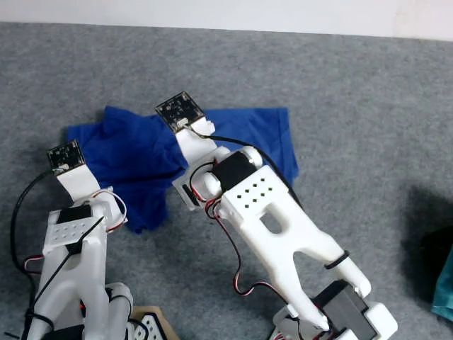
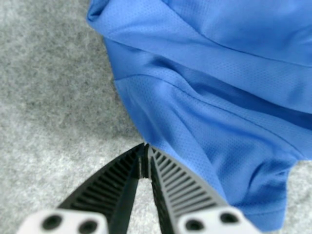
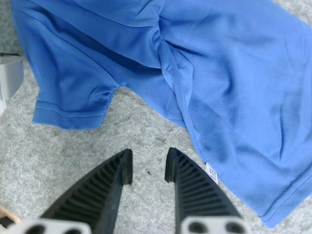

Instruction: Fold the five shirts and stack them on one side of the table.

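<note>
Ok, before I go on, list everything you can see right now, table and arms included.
shirt: one, blue, crumpled, far left half of the table.
table: one, grey felt-like top, under everything.
cloth: one, teal, at the right edge, cut off.
dark thing: one, black, beside the teal cloth; cannot tell what it is.
board: one, brown, near edge by the left arm's base.
left arm, right arm: two, white, side by side.
left tool: black, shut, tips at the shirt's edge.
right tool: black, open, over bare table beside the shirt.
</note>
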Action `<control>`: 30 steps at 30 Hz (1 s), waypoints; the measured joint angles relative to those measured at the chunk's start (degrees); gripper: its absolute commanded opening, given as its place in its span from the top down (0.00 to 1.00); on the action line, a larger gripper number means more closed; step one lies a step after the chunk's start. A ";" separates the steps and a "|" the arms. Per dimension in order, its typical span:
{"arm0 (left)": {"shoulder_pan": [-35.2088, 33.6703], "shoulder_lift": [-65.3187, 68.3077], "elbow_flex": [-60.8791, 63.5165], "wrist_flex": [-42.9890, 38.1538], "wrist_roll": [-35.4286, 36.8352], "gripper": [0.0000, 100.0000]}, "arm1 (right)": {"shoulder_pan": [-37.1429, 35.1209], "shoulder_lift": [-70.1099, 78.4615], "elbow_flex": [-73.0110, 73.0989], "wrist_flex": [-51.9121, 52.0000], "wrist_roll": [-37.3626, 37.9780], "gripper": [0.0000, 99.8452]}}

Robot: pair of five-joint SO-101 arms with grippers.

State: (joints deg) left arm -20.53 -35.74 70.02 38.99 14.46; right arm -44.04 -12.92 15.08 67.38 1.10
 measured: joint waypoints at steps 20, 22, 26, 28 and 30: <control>-2.90 9.67 -15.12 10.20 5.54 0.80 | 3.87 -12.04 5.80 6.95 2.20 0.87; -2.90 9.67 -14.86 10.55 5.45 0.71 | 4.04 -19.43 10.73 7.12 2.55 0.87; -0.79 9.67 -14.07 12.66 5.63 0.66 | 4.57 -35.25 26.20 0.88 3.52 0.87; 0.00 9.67 -13.71 12.84 5.80 0.69 | 4.48 -40.00 34.99 -4.40 4.75 0.87; 0.35 9.58 -13.01 12.31 5.89 0.73 | 4.40 -40.88 42.81 -10.11 5.01 0.87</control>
State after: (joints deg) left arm -20.18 -26.15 57.01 51.30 20.35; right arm -39.65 -53.80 57.89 57.27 6.11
